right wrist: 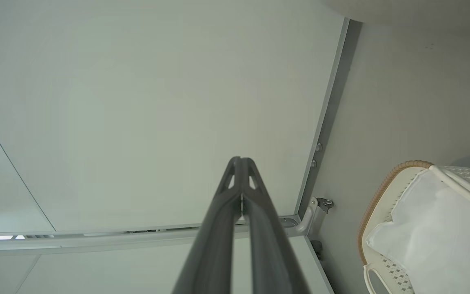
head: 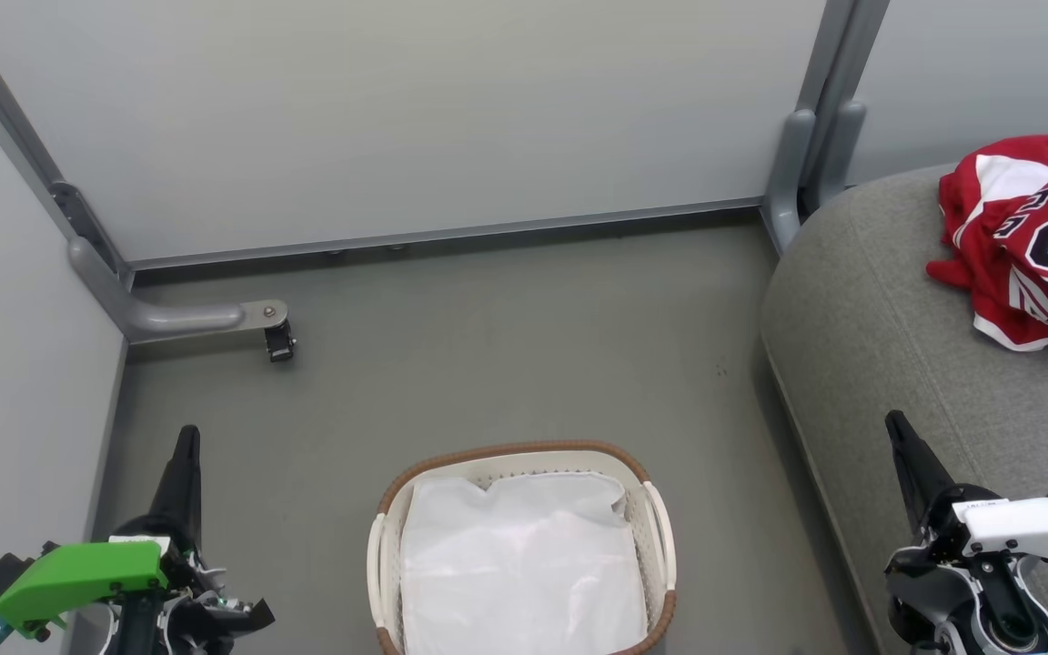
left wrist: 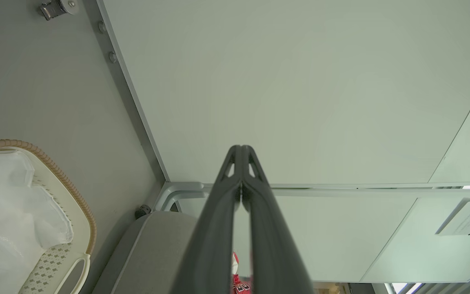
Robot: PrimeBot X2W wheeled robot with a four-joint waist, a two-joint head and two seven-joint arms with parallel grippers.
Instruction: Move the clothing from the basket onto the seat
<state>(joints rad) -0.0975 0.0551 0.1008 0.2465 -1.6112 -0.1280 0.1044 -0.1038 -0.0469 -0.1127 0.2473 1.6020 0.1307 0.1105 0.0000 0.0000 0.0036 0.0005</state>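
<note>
Clothing [head: 1020, 232] lies crumpled on the seat [head: 861, 364], seemingly a single piece.

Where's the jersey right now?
Head view, upper right: the jersey lies crumpled on the seat, up-view of the right gripper and apart from the basket at bottom centre.

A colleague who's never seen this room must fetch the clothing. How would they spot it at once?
Find the large grey seat on the robot's right, past the white-lined basket. On its far part lies the crumpled clothing: red with white panels and black, white-edged numerals, against plain grey all round.
</note>
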